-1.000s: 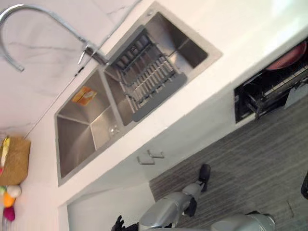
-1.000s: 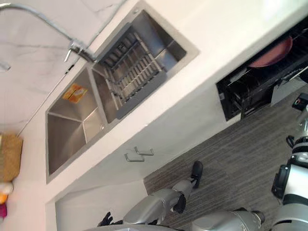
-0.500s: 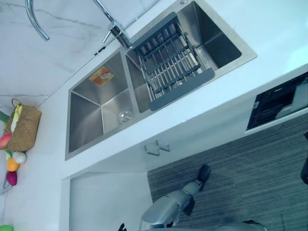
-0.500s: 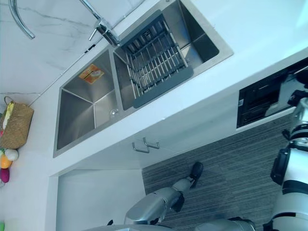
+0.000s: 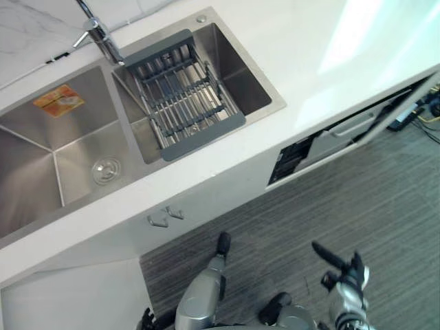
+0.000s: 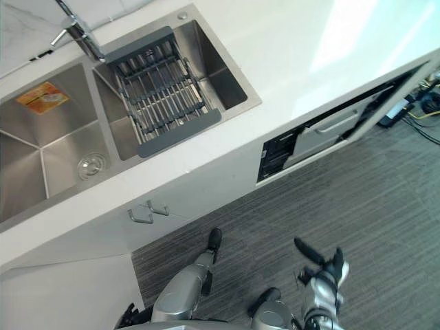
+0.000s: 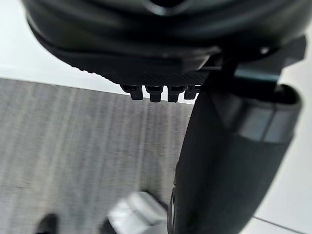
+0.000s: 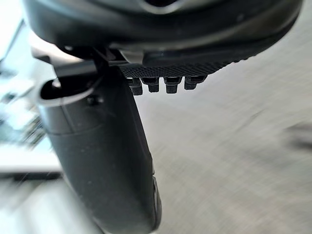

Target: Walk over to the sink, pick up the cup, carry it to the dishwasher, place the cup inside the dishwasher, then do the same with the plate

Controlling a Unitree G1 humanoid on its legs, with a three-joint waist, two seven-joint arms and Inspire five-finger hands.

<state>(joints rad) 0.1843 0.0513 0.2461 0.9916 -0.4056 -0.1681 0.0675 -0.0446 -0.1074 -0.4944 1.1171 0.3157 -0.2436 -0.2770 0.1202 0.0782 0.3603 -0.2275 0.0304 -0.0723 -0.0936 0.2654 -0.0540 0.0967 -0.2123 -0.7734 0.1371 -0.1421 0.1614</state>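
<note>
Right wrist view has my right hand (image 8: 97, 161) slack and carrying nothing, and my left hand (image 7: 229, 161) looks likewise, so both hang low over the floor (image 5: 385, 206). The rack (image 5: 182, 96) in the sink (image 5: 41, 172) holds neither cup nor plate. The part-open dishwasher (image 5: 323, 144) may hold them, but its inside is too dark to tell.

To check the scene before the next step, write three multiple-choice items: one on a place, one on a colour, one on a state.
1. The grey drying rack sits: A on the counter; B in the right basin; C on the floor.
2. The sticker in the left basin is: A blue; B green; C orange.
3. The dishwasher door is: A shut flush; B partly open; C taken off.
Key: B, the rack spans the basin right of the tap; C, it shows orange on the steel wall; B, a dark gap shows behind the tilted door.
</note>
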